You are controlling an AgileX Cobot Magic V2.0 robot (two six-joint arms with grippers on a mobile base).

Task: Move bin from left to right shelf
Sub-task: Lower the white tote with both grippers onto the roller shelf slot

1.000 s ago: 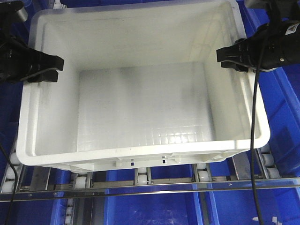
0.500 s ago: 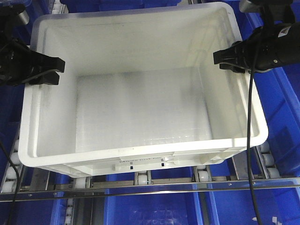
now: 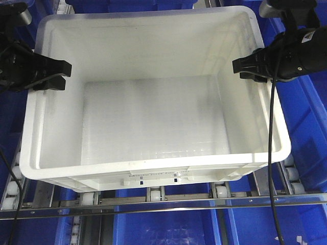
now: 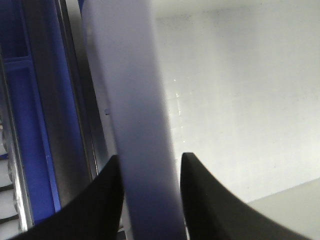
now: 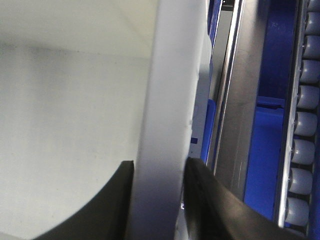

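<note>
Front view: white bin [image 3: 153,97], empty, on roller rack [image 3: 153,196] above blue bins [image 3: 163,224]. Left gripper [image 3: 48,74] at its left rim, right gripper [image 3: 250,66] at its right rim.
Left wrist view: left gripper [image 4: 150,192] clamped astride bin rim [image 4: 132,100].
Right wrist view: right gripper [image 5: 157,195] clamped astride bin rim [image 5: 172,100]; rollers [image 5: 302,125] at right edge.

Warehouse: roller-conveyor shelving [image 3: 153,195], stacked blue bins [image 3: 163,227]

Left gripper [image 3: 51,74]: my matte black plastic, blocky fingers [image 4: 107,200] with curved inner edges.
Right gripper [image 3: 248,65]: my same black plastic, small white lettering on the body, too small to read.
Cables [image 3: 272,153]: thin and black, hung from each of my arms.
Wrist housings [image 3: 286,7]: black on top.
</note>
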